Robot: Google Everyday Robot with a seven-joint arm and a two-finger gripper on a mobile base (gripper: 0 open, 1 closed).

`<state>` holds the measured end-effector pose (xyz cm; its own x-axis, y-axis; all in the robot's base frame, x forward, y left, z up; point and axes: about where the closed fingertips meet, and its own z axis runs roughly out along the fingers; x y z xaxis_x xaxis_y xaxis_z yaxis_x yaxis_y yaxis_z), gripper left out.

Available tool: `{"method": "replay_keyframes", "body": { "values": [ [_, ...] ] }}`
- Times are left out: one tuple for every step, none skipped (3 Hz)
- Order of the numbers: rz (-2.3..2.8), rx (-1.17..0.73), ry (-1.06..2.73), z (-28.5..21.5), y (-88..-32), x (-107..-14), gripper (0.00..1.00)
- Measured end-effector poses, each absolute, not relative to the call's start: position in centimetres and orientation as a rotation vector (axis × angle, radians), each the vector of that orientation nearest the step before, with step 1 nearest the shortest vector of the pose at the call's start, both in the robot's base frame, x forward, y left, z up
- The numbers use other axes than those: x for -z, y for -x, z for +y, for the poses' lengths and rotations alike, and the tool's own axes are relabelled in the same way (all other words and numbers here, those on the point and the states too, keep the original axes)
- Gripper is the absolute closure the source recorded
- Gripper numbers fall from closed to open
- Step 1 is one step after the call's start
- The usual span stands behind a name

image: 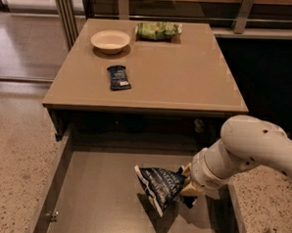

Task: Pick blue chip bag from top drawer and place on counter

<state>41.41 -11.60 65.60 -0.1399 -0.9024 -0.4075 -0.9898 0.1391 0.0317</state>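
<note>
The blue chip bag (159, 186), crinkled navy with white lettering, hangs tilted just above the floor of the open top drawer (97, 194) and casts a shadow under it. My gripper (187, 186) is at the bag's right edge, in the right half of the drawer, and is shut on that edge. My white arm (247, 148) comes in from the right. The tan counter (187, 76) lies behind and above the drawer.
On the counter stand a cream bowl (110, 40) at the back left, a green chip bag (158, 31) at the back middle, and a small dark-blue snack bar wrapper (119, 78) left of centre. The drawer's low side walls (51, 187) flank the tray.
</note>
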Motion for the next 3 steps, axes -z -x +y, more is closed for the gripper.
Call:
{"method": "replay_keyframes", "body": {
  "values": [
    [1.997, -0.495, 1.824, -10.4, -41.5, -70.0, 1.0],
    [1.842, -0.538, 1.833, -8.7, -41.8, -75.0, 1.0],
    [1.761, -0.552, 1.834, -7.9, -41.9, -77.5, 1.0]
  ]
}}
